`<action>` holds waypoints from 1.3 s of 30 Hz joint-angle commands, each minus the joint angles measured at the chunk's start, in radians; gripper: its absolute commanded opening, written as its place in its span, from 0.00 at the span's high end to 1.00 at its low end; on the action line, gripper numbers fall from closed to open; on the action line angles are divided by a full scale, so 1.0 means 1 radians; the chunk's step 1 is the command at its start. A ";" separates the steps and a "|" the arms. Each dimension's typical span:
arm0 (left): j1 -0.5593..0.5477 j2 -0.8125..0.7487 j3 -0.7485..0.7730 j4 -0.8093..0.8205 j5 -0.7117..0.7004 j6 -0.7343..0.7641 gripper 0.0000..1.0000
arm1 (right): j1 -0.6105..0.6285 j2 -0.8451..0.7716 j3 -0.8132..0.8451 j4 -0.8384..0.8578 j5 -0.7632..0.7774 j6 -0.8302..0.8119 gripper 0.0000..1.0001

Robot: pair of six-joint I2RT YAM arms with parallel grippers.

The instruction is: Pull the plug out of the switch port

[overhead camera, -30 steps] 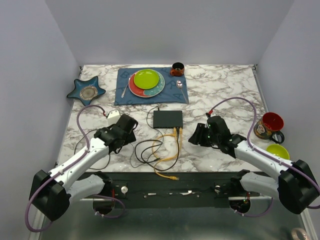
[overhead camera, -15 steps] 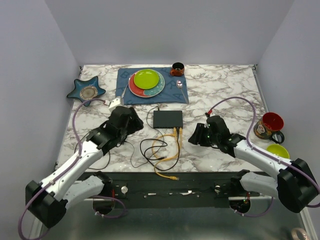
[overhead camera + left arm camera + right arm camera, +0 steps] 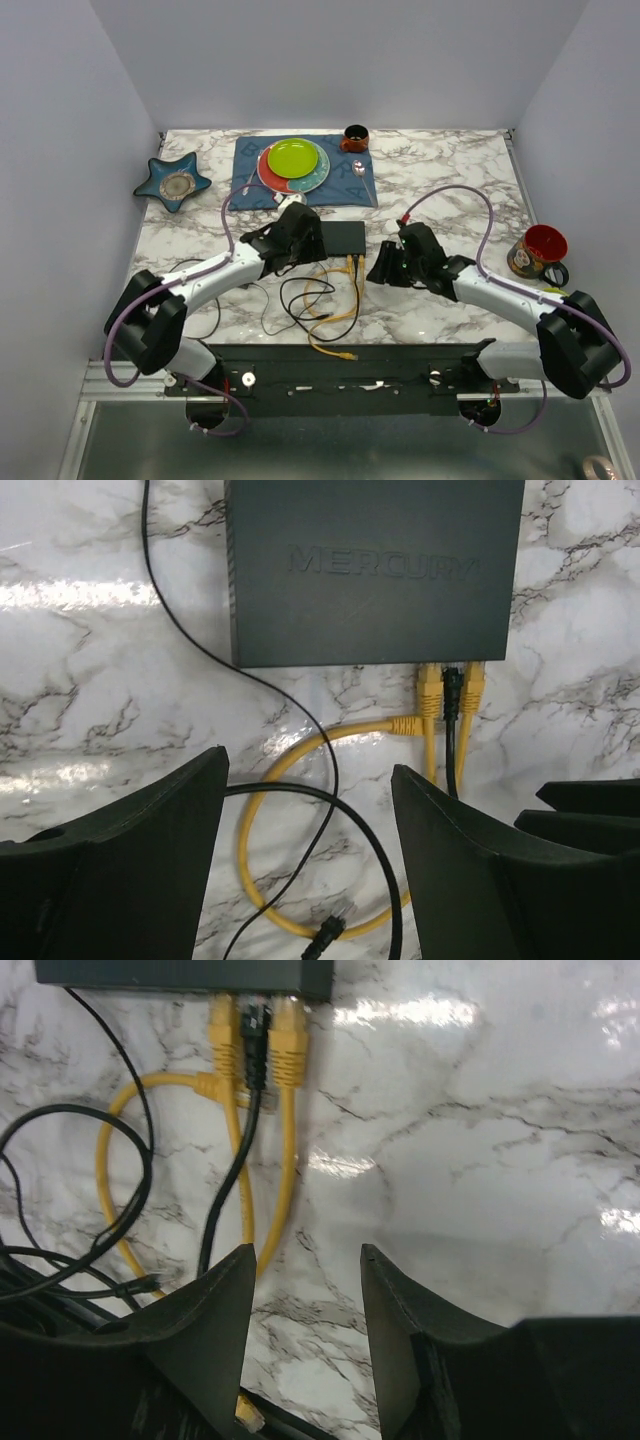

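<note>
The switch (image 3: 370, 570) is a flat black box with two yellow plugs (image 3: 430, 688) and a black plug (image 3: 452, 688) between them in ports on its near edge. My left gripper (image 3: 308, 780) hovers open above the cable loops just in front of the switch, holding nothing. From above, the left gripper (image 3: 305, 245) covers the switch's (image 3: 345, 237) left end. My right gripper (image 3: 380, 270) stands open just right of the plugs (image 3: 352, 263). In the right wrist view the right gripper (image 3: 305, 1255) is over bare marble, the plugs (image 3: 255, 1030) ahead and to its left.
Yellow cable (image 3: 335, 310) and thin black cords (image 3: 290, 300) loop in front of the switch, a loose yellow end (image 3: 345, 354) near the front edge. A blue mat with plates (image 3: 293, 162), a brown cup (image 3: 354, 137), a star dish (image 3: 174, 181), a mug (image 3: 540, 250) and a green bowl (image 3: 555, 302) sit around.
My left arm has swung right from the table's left side to the switch's left end. The right gripper has crept slightly left toward the plugs. Both grippers stay open.
</note>
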 commanded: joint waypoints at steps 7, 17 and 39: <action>0.031 0.245 0.242 0.055 0.061 0.051 0.27 | -0.013 0.093 0.126 0.081 0.029 0.077 0.49; 0.056 0.350 0.311 0.115 0.248 0.115 0.71 | -0.078 0.023 -0.123 0.522 -0.052 0.168 0.36; 0.100 0.468 0.284 0.098 0.318 0.132 0.87 | -0.193 0.413 -0.141 0.907 -0.316 0.290 0.50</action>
